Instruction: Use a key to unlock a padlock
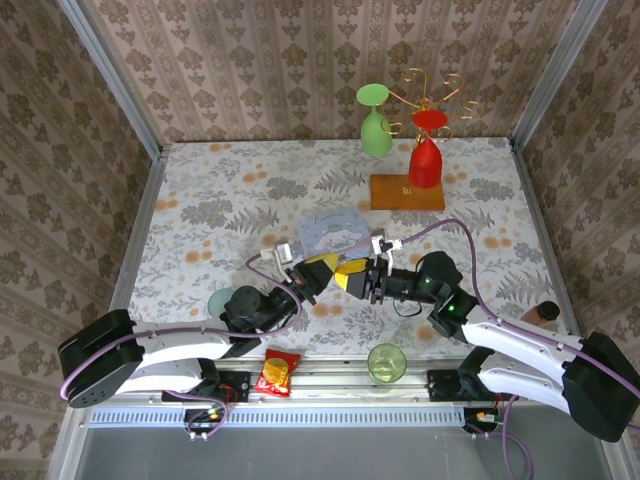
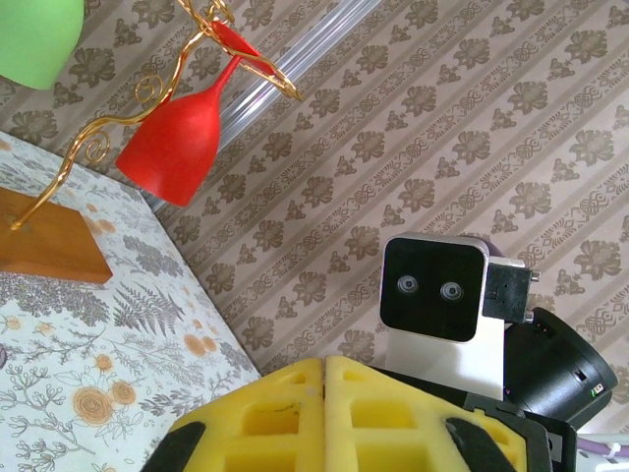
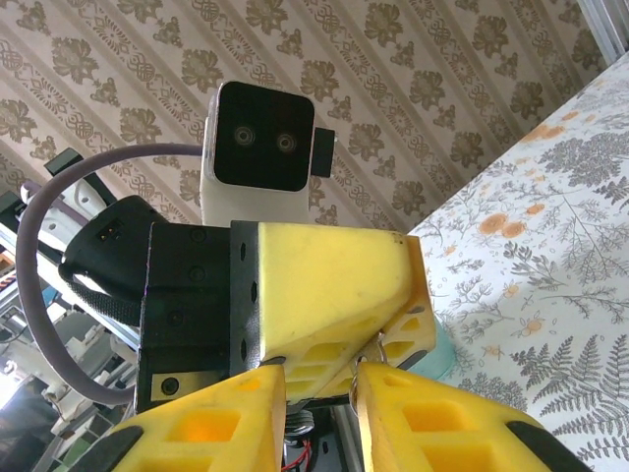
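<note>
Just beside the pale blue tin [image 1: 335, 232], on its side toward the arm bases, the left gripper [image 1: 326, 267] and right gripper [image 1: 350, 272] meet tip to tip.

From its own wrist camera, the left gripper's yellow fingers [image 2: 280, 413] are pressed together along a thin seam. The right gripper's fingers [image 3: 211, 423] stand a narrow gap apart, and I cannot tell whether they pinch anything. Where the tips meet near the tin, a small silvery loop [image 3: 377, 346] pokes out at the left fingertips, just above the right ones. It may be the padlock's shackle, but it is too small to be sure.
</note>
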